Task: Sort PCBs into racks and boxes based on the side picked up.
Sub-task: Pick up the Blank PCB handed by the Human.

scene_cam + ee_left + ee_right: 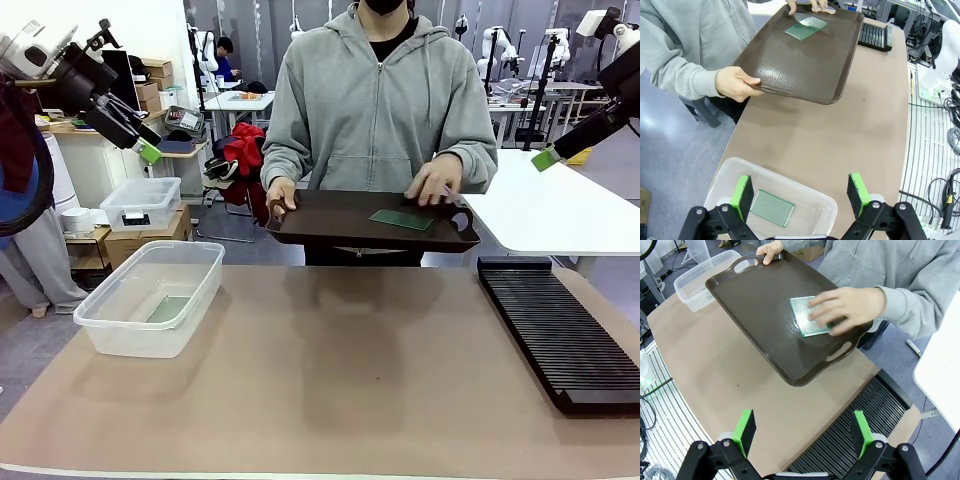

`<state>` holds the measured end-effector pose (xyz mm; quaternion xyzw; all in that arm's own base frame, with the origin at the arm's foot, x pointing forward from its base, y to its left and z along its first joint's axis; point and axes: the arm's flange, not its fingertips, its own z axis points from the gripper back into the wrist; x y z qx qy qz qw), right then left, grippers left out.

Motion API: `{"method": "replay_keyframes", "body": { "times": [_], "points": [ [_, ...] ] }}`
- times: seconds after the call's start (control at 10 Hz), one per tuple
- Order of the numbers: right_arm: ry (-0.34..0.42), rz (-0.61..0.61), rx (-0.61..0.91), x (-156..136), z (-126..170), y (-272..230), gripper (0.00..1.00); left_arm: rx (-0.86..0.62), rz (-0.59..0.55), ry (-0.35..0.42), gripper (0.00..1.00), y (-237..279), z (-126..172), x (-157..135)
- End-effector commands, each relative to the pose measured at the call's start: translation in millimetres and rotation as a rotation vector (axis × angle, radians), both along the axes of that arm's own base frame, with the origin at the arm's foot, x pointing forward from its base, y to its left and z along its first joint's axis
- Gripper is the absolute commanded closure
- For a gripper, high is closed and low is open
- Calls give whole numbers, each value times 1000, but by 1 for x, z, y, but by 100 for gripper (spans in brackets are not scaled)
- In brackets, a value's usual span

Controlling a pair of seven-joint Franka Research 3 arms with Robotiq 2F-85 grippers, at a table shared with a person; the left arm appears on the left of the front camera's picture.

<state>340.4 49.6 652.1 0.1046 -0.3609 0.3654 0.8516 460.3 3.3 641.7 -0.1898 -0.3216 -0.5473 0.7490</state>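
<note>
Sorting is judged half done: one PCB (772, 208) is boxed, another PCB (400, 219) is presented at twelve o'clock; left end effector (801, 187) and right end effector (805, 427) are spread.

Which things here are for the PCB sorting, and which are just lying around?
Job: tray PCB, tub PCB, tray, big tub, rack.
Lying about: small lidded tub, cardboard boxes, red cloth, white side table.
</note>
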Motion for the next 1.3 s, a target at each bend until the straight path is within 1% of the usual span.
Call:
{"method": "replay_keyframes", "body": {
  "times": [0.0,0.1,0.2,1.2],
  "points": [
    [2,-1,1,0,-1,0,0,-14,14,-23,0,-7,4,1],
    [2,-1,1,0,-1,0,0,-17,15,-26,0,-9,7,0],
    [2,-1,1,0,-1,0,0,-12,-7,-18,0,-6,7,-1],
    [2,-1,1,0,-1,0,0,1,-2,-14,0,-3,6,0]
  ]
}}
